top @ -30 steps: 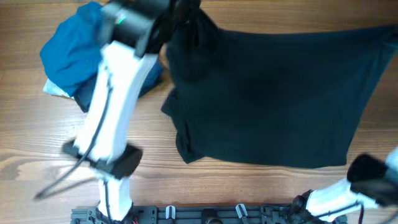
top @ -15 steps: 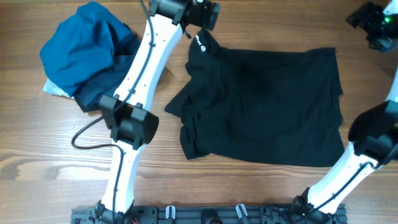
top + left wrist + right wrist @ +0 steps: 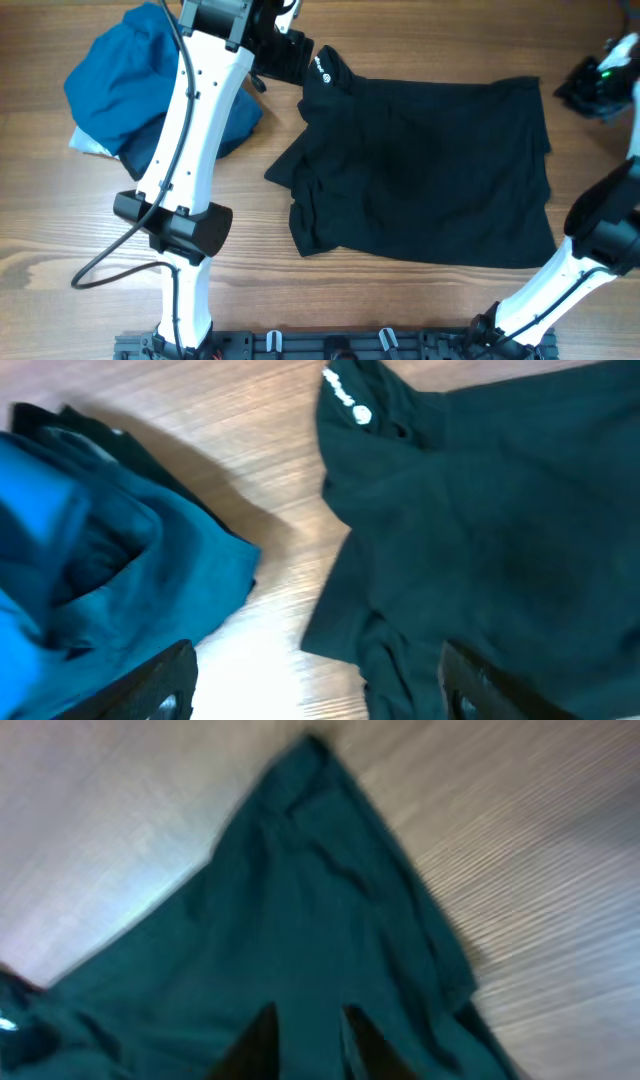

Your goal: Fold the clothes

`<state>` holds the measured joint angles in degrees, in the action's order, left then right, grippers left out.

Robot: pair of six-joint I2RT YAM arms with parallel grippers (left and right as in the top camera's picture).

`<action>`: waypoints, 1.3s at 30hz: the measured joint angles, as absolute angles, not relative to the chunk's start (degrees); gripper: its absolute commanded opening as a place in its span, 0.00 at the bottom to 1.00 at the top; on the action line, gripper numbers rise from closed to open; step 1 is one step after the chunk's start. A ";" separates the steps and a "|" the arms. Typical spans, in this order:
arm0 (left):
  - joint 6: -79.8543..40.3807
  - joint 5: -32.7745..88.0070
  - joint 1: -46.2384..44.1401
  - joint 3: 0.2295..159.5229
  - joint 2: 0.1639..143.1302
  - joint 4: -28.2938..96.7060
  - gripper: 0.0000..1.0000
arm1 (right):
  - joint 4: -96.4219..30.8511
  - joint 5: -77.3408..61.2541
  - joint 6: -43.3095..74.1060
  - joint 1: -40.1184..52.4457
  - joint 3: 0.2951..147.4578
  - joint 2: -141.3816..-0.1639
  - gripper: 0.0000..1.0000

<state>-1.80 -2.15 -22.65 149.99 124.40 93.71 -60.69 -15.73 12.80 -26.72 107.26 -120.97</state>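
I see the large black soft-fabric shirt (image 3: pixel 430 170) lying spread on the wooden table (image 3: pixel 60 250). Its collar is at the upper left corner with the small white round logo (image 3: pixel 322 68) showing, and the fabric is rumpled along the left edge. My left gripper (image 3: pixel 296 58) hovers just left of that collar, its fingers (image 3: pixel 165 685) spread wide, released, with nothing between them. The bright-blue and navy bundle of garments (image 3: pixel 120 85) sits left of the shirt, a strip of table between them. My right gripper (image 3: pixel 592 85) hangs beyond the shirt's upper right corner. Its wrist view is blurred: the fingers (image 3: pixel 258 1038) stand close together, and I cannot tell whether they are clenched.
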 measured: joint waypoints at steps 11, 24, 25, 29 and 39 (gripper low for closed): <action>-2.50 5.93 -22.65 149.99 124.40 96.42 0.76 | -43.72 -0.40 22.35 -22.72 92.09 -124.60 0.05; -2.96 7.42 -22.65 149.99 124.40 96.42 0.88 | -45.71 3.07 24.01 -32.60 95.33 -127.98 0.04; -2.92 7.40 -22.65 149.99 124.40 96.36 0.89 | -47.03 3.03 24.10 -34.28 96.03 -128.25 0.04; -2.96 7.42 -22.65 149.99 124.40 95.18 0.91 | -51.42 1.54 23.90 -42.00 98.96 -129.47 0.28; -3.49 8.29 -22.65 149.99 126.15 95.20 0.52 | -51.79 -22.28 15.07 -43.33 103.28 -122.26 0.52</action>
